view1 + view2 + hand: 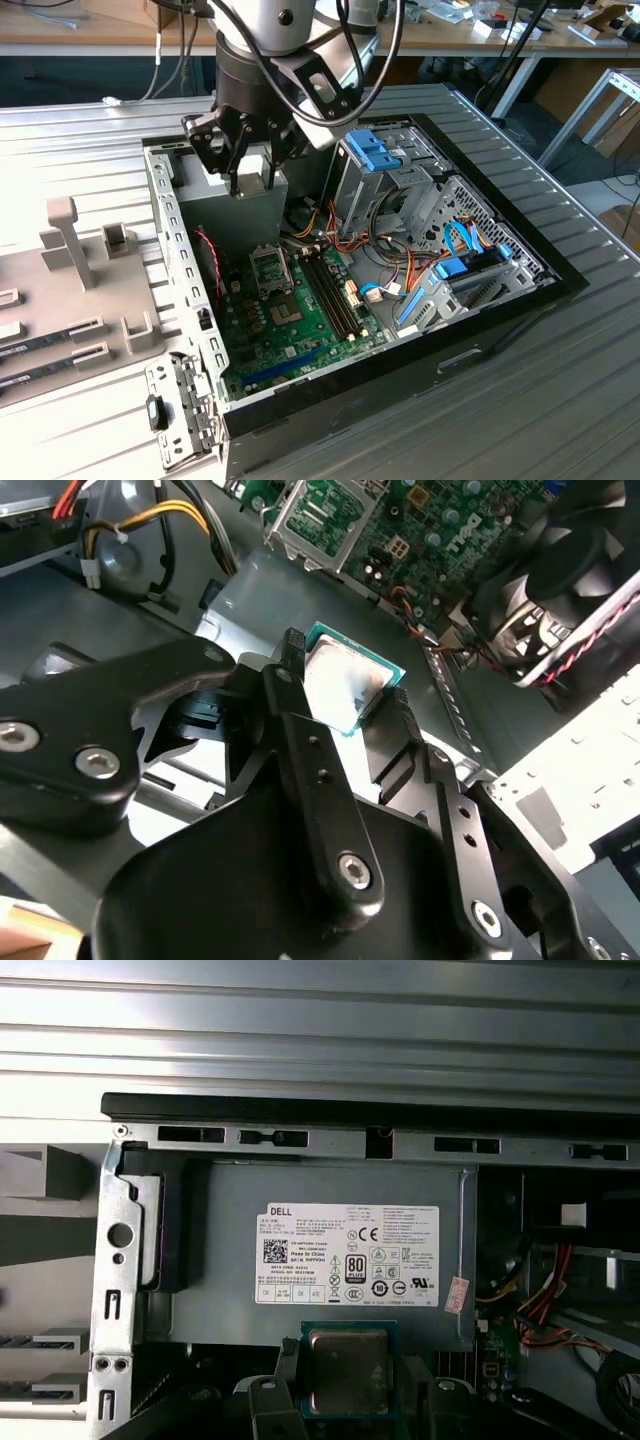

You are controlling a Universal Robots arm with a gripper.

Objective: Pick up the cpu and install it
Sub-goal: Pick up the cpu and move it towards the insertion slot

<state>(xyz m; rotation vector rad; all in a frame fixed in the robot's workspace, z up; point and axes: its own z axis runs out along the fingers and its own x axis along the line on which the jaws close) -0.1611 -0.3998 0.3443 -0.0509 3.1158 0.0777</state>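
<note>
Second wrist view — silvery square cpu (345,685)

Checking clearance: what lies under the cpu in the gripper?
The grey power supply box with its white label. The cpu, held by the gripper, hides the patch directly beneath.

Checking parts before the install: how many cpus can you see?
1. The cpu is gripped in the tool, over the power supply. Others could be hidden inside the case.
</note>
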